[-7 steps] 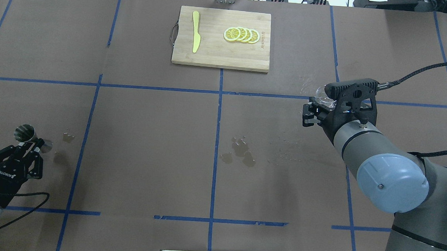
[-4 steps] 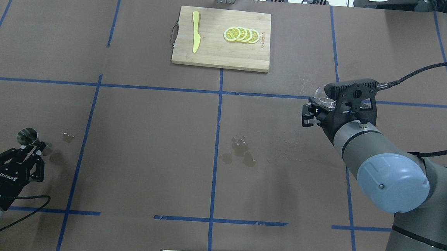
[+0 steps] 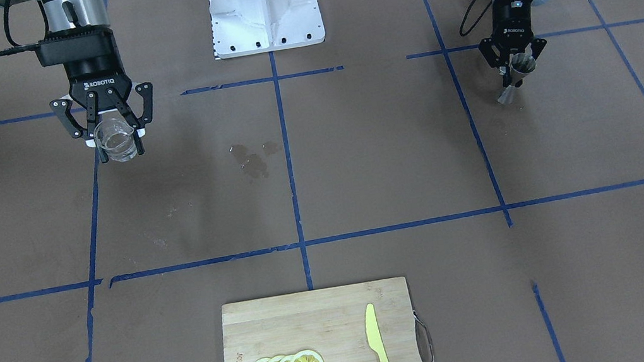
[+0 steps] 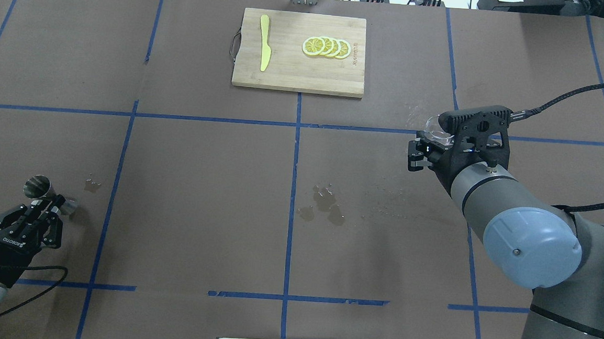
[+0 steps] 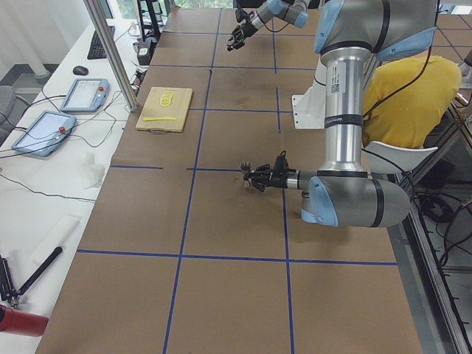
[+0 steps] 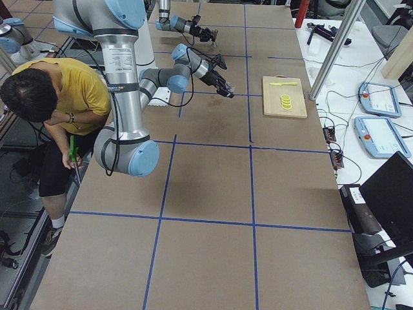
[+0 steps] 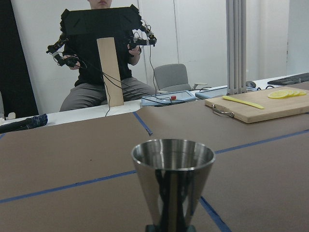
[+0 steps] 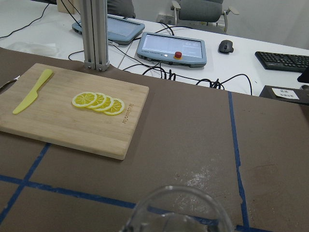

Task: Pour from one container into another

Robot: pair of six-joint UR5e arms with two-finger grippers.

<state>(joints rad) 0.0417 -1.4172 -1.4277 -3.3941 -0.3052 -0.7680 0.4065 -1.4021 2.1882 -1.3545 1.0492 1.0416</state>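
My left gripper (image 4: pixel 48 205) is shut on the narrow waist of a steel jigger (image 4: pixel 36 186) at the table's near left corner. The front-facing view shows that jigger (image 3: pixel 520 70) tilted in the left gripper (image 3: pixel 514 66). The left wrist view looks at its open upper cone (image 7: pixel 173 179). My right gripper (image 3: pixel 115 135) is shut on a clear glass cup (image 3: pixel 116 141) and holds it above the table. From overhead, only the glass cup's (image 4: pixel 434 127) rim shows past the camera mount. Its rim (image 8: pixel 176 209) fills the bottom of the right wrist view.
A wooden cutting board (image 4: pixel 297 77) at the far middle carries lemon slices (image 4: pixel 326 47) and a yellow knife (image 4: pixel 264 42). Wet patches (image 4: pixel 325 205) mark the brown paper at the table's middle. A person in a yellow shirt (image 6: pixel 58 97) sits behind the robot.
The left gripper has moved slightly down, carrying the jigger with it. The right arm and its glass have stayed still.
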